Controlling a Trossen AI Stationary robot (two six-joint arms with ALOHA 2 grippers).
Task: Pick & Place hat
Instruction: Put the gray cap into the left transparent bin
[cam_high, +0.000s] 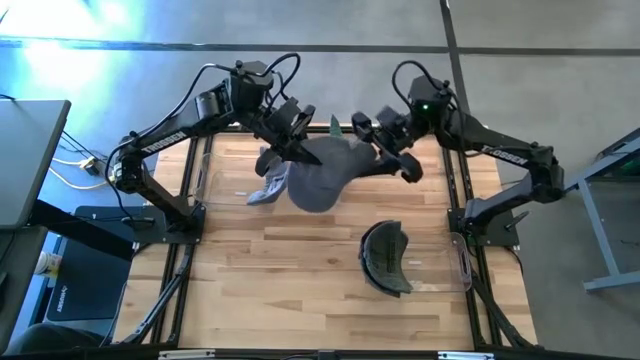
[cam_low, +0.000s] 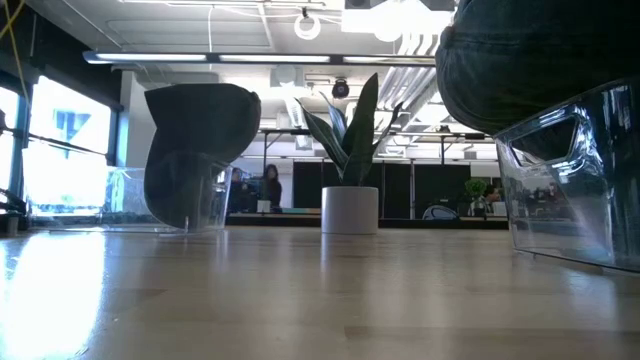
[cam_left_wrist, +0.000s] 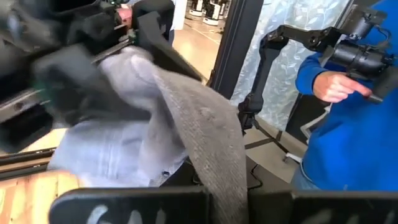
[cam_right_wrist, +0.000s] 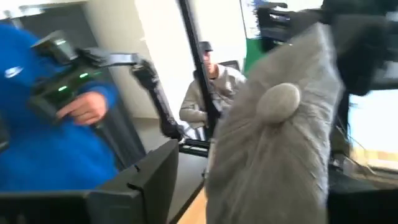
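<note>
So: one wooden table (cam_high: 300, 290), two arms, two clear bins, three hats. Left bin (cam_high: 212, 172) at 9 o'clock, right bin (cam_high: 455, 262) at 4 o'clock. Grey hat (cam_high: 322, 175) hangs above the table at 12 o'clock, left gripper (cam_high: 291, 140) clamped shut on its edge; right gripper (cam_high: 392, 152) against its other side, jaws half open, whether they're moving can't be told. Dark cap (cam_high: 385, 257) lies at 4 o'clock in the right bin.

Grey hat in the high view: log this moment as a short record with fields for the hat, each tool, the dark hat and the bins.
grey hat: lifted at the table's far side, between both arms
left tool: shut on the grey hat's edge
right tool: at the hat's opposite side, half open, any jaw motion unclear
dark hat: lying in the clear bin on the right
</note>
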